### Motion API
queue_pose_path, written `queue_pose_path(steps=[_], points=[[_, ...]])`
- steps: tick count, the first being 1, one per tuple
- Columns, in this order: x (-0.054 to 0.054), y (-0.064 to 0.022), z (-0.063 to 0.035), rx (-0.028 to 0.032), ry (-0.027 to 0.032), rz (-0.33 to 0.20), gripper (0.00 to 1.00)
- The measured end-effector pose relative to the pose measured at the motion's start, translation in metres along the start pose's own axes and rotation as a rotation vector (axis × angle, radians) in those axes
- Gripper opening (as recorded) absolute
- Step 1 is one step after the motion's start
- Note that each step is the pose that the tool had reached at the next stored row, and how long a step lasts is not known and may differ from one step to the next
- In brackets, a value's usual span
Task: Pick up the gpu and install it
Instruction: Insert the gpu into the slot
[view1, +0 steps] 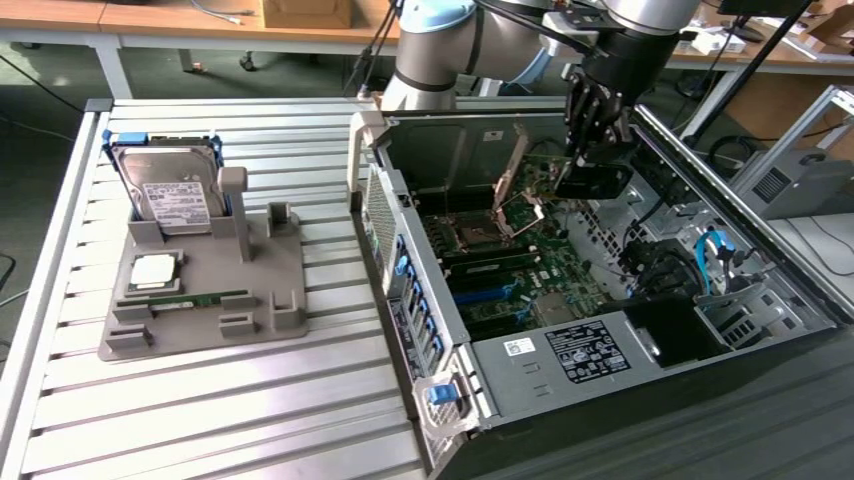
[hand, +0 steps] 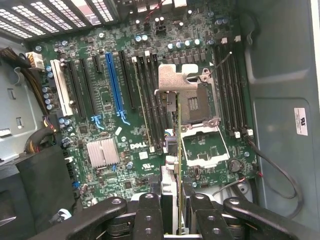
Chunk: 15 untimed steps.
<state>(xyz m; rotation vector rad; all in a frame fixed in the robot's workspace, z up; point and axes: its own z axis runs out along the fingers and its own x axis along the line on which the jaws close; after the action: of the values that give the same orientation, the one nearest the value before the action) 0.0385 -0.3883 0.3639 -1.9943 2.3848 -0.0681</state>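
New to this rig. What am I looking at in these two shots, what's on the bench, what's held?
It is one robot arm with a gripper. The exterior view is shot from off the arm; the wrist view looks past the fingers into an open computer case at its motherboard. On the slatted table a grey holder carries a hard drive and a memory stick. The gripper is shut on the gpu, seen edge-on, over the board.
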Motion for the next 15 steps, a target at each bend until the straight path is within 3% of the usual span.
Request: queue_pose_path(steps=[15], points=[[0.0000,0.0000,0.0000,0.0020,0.0068,-0.058,0.27]])
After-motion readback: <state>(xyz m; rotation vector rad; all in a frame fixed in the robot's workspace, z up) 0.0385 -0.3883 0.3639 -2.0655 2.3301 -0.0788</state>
